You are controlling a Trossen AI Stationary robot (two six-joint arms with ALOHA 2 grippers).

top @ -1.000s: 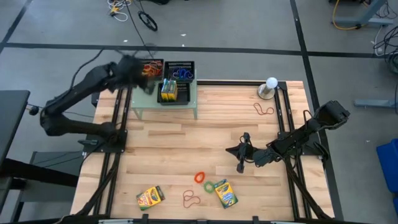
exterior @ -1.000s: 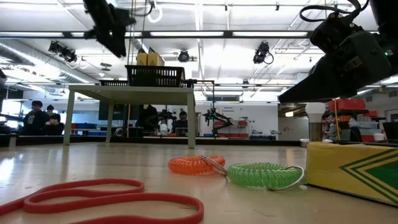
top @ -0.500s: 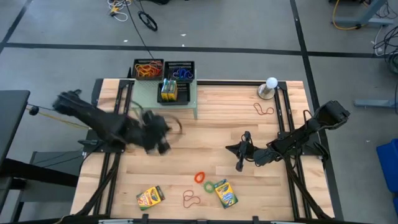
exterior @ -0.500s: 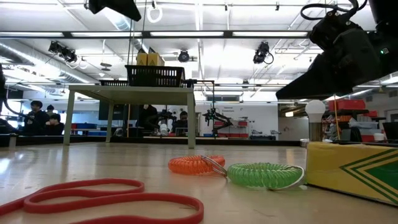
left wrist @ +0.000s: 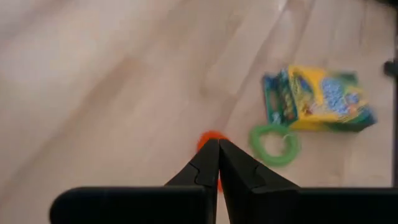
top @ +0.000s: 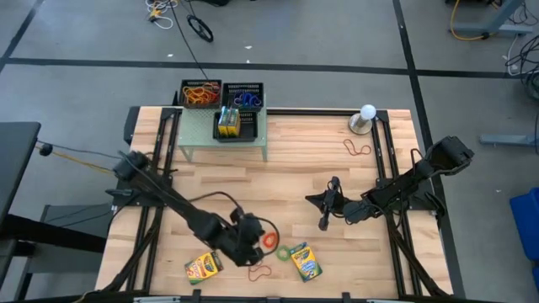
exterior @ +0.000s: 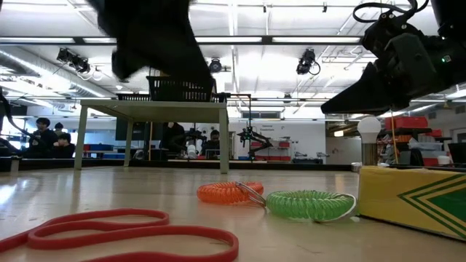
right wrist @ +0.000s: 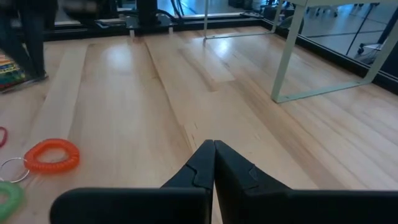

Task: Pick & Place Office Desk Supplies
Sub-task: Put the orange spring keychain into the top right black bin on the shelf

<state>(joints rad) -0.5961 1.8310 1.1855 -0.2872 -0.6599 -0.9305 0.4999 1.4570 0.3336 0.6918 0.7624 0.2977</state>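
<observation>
The left hand (top: 246,244) hangs low over the desk (top: 278,160) with its fingers pressed together on nothing, just beside the orange coil loop (top: 269,240). In the left wrist view the closed fingertips sit right over that orange coil (left wrist: 210,138), with the green coil loop (left wrist: 274,143) next to it and touching 1 crayon box (left wrist: 317,99).

The orange coil, taken as landmark: a red rubber-band loop (top: 258,270) lies near it toward the front edge, and a 2nd crayon box (top: 203,266) lies near it on the left arm's side. The mesh trays (top: 222,94) on the shelf (top: 226,135) are well away at the back.

The coil looks light, soft and springy, likely to squash or skid on smooth wood. A pinch across 1 side of its ring, fingers opened first, should hold it best.

The right hand (top: 325,225), closed and empty, waits well to the right of the coil.
</observation>
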